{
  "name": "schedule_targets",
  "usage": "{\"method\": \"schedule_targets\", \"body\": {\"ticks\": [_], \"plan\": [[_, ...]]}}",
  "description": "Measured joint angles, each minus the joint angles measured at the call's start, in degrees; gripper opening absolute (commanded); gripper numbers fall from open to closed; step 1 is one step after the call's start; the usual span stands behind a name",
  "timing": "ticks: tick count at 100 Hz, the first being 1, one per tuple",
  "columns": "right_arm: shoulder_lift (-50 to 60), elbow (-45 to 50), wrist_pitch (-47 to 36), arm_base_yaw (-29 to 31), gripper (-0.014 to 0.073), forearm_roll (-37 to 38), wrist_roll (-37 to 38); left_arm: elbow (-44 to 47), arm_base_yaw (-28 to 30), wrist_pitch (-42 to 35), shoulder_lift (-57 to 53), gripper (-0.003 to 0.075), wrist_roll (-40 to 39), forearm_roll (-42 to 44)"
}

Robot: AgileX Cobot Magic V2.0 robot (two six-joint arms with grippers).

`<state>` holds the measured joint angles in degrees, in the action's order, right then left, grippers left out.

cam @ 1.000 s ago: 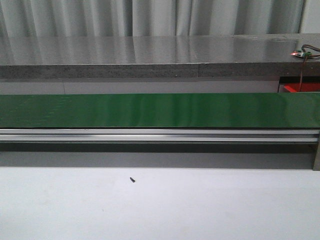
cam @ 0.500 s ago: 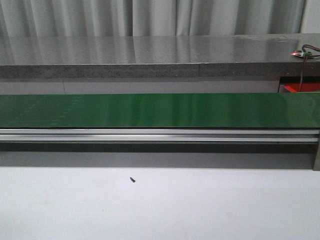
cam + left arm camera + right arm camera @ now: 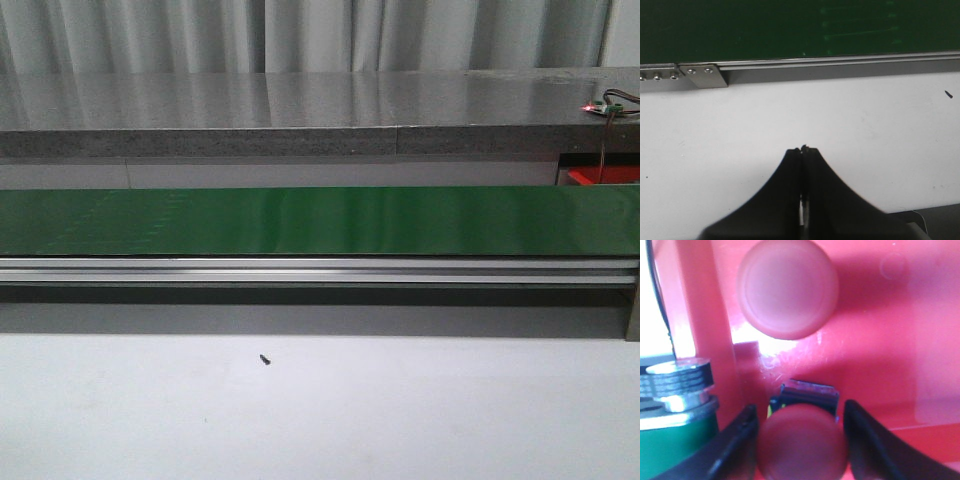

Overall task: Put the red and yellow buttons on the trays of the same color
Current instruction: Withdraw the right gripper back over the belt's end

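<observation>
Red button (image 3: pixel 802 440) between right gripper (image 3: pixel 799 442) fingers over red tray (image 3: pixel 890 340), second red button (image 3: pixel 787 287) beside; left gripper (image 3: pixel 803 150) closed, empty.

Left gripper (image 3: pixel 803 150): matte black fingers (image 3: pixel 827 195), broad at base, curving to narrow tips. Right gripper (image 3: pixel 801 440): dark, smooth, curved fingers (image 3: pixel 867 440), same tapering form.

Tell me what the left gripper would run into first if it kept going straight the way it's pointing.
Probably the conveyor's aluminium side rail. The left gripper, jaws shut, points across bare white table toward it, with the green belt beyond. Its height above the table is unclear.
</observation>
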<state>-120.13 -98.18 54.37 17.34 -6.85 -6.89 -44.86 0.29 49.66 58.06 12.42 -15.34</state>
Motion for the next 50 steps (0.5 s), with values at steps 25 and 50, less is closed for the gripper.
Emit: {"method": "schedule_targets", "body": {"ticks": [25, 50], "plan": [[0.48, 0.0, 0.0, 0.0, 0.0435, 0.0, 0.0, 0.0, 0.0, 0.0, 0.0, -0.002, 0.0, 0.0], [3.48, 0.22, 1.8, -0.59, 0.0435, 0.25, 0.0, 0.0, 0.0, 0.0, 0.0, -0.002, 0.0, 0.0]]}}
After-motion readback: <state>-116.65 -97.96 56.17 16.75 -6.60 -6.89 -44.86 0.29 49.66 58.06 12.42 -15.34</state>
